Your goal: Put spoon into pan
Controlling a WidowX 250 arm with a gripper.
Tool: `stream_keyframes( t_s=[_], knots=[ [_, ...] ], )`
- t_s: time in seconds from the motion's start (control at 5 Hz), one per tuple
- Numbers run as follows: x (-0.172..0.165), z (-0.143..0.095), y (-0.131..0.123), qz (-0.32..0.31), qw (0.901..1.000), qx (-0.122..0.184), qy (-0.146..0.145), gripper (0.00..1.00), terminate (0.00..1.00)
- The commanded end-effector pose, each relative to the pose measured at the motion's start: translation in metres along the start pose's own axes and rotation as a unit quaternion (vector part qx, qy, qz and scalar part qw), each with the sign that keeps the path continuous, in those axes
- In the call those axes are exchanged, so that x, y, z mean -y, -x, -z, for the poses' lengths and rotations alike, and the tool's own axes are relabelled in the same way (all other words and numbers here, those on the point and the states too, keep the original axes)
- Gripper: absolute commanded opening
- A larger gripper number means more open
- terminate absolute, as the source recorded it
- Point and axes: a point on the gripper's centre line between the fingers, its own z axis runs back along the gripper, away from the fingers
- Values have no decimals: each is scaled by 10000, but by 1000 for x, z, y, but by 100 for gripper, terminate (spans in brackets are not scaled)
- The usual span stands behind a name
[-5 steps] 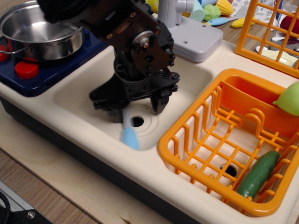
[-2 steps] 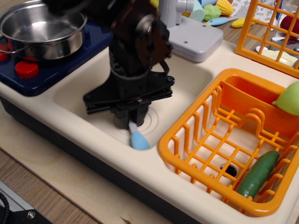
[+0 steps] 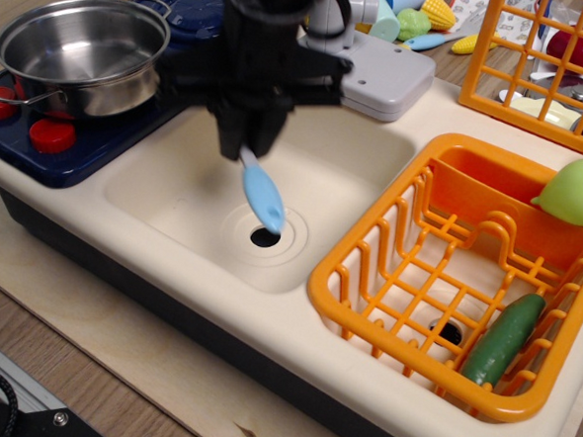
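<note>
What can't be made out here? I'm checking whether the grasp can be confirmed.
- Spoon: only the blue end and a bit of stem show; the claw hides the rest.
- Claw: dark and blurred, so the finger contact is unreadable.
- Pan: the arm leaves its right rim in view.
- Orange rack: cut off by the top and right edges.

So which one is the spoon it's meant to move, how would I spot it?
Find the cream toy sink in the middle, with its round drain hole. Hanging above that hole, from the black gripper, is the spoon: only a thin pale stem and a light blue rounded end show. Nothing else near the sink is that blue; the pan on the left is shiny steel.
</note>
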Motion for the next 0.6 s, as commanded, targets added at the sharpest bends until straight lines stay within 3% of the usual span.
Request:
stream_keyframes(
  t_s=[0.0, 0.4],
  knots=[
    [-12, -34, -11, -4, 9997, 226, -41, 0, 0],
    [-32, -58, 5, -20, 9996, 195, -210, 0, 0]
  ],
)
